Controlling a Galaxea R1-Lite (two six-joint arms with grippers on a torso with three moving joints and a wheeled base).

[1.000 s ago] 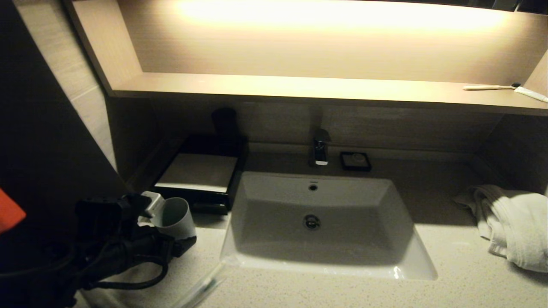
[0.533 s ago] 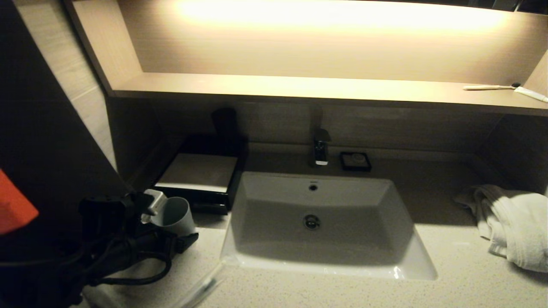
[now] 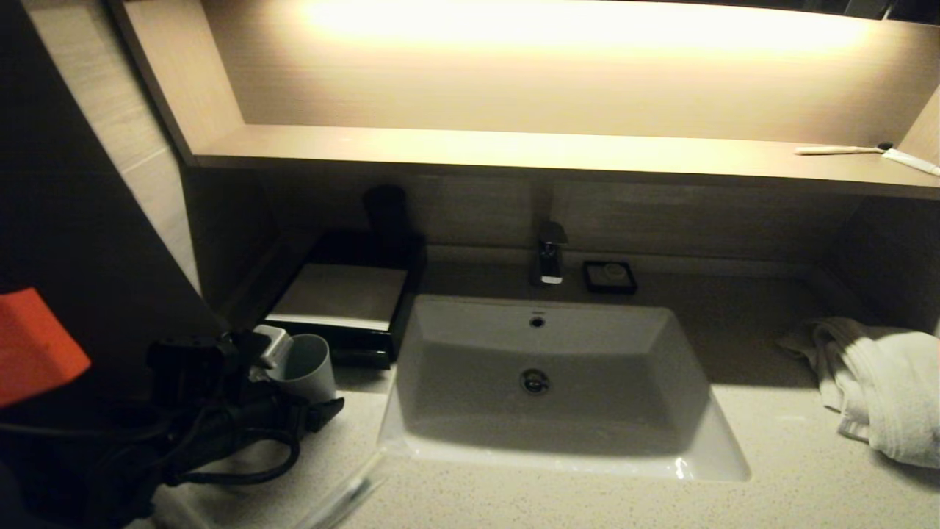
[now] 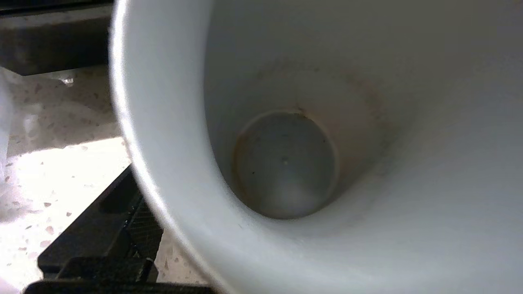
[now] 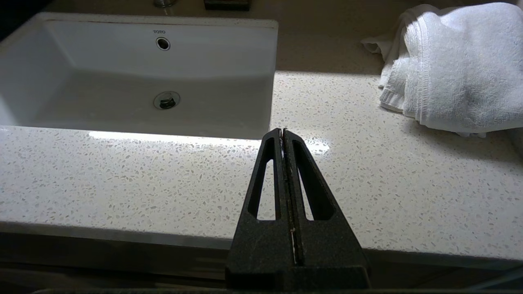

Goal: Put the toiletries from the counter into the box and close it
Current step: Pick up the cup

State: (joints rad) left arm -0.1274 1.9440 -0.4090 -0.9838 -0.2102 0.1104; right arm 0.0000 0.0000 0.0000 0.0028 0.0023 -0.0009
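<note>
Looking from the left, I see my left arm (image 3: pixel 220 426) low over the bench (image 3: pixel 771 485). Its jaws are spread as wide as they go, one on each side of a white cup (image 3: pixel 302 361), and I think they are pinching it. The cup is upright, with its mouth facing up.

Just below and in front of those jaws lies a long clear-wrapped toothbrush (image 3: pixel 345 492), flat on the bench. I think it is very light. The brush inside should be stiff, but the wrap looks thin and slippery and may crinkle. I would grab it across the middle, where it is narrow, and press softly.

Just past the jaws, touching nothing, sits the box (image 3: pixel 341 294), black with a pale top. Its drawer front faces the jaws. It looks smooth and shiny, so it may slide if pushed.

Over past the sink (image 3: pixel 440 441), the right jaws are pressed together and hold nothing, hanging off the front edge of the bench.
</note>
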